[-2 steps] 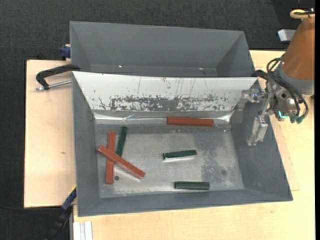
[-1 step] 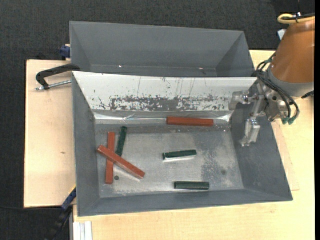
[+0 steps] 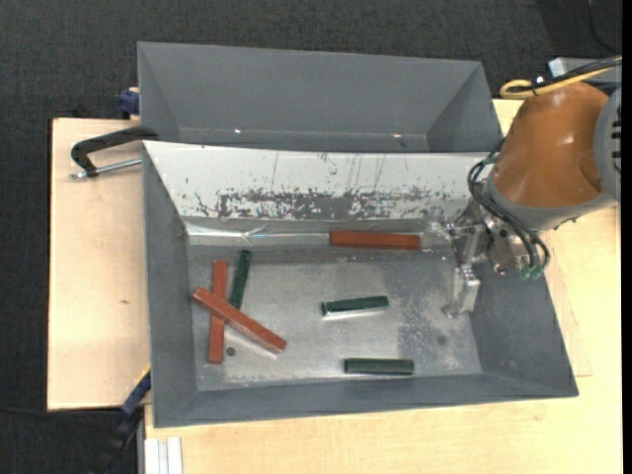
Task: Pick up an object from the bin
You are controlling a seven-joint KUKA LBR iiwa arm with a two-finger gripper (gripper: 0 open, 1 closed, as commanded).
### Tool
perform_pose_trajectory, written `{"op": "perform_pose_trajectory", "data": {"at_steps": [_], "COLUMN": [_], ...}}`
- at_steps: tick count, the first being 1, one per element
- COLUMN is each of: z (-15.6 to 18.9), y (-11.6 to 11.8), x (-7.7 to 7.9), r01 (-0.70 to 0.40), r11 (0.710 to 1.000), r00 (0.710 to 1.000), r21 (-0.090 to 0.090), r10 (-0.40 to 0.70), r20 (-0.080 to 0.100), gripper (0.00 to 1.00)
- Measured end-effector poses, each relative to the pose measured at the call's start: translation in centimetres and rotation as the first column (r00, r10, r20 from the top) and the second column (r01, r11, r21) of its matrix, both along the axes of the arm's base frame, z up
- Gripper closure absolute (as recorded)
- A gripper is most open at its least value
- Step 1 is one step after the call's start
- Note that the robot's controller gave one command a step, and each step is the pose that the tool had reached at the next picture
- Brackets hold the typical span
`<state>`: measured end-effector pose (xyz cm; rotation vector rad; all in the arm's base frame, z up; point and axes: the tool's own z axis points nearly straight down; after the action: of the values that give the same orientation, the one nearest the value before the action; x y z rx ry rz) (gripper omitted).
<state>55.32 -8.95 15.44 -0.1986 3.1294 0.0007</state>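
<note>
— Gripper (image 3: 459, 286), where?
— Right of the middle green stick (image 3: 355, 306), over bare floor of the bin (image 3: 518, 339), near its right wall. Released or clenched: cannot tell from where I stand.
— Nearest piece?
— Long red bar (image 3: 373, 239), behind the middle green stick, lying along the back wall. Its right end is just beside the gripper; whether they touch is unclear.
— What else lies there?
— Second green stick (image 3: 378, 366), in front of the middle one, near the front wall. Well left of the middle one: two red sticks (image 3: 252, 330) lying crossed, and a third green stick (image 3: 239, 276) just beside their far ends.
</note>
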Motion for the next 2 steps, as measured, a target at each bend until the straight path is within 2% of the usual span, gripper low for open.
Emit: {"op": "perform_pose_trajectory", "data": {"at_steps": [1, 2], "z": [-3.06, -3.38], "y": [1.38, 1.84], "x": [-1.09, -1.02], "r01": [0.152, 0.134], "r11": [0.988, 0.991], "r00": [0.988, 0.991], "r21": [0.001, 0.000], "r10": [-0.152, -0.134], "r20": [-0.010, -0.007], "gripper": [0.00, 0.00]}}
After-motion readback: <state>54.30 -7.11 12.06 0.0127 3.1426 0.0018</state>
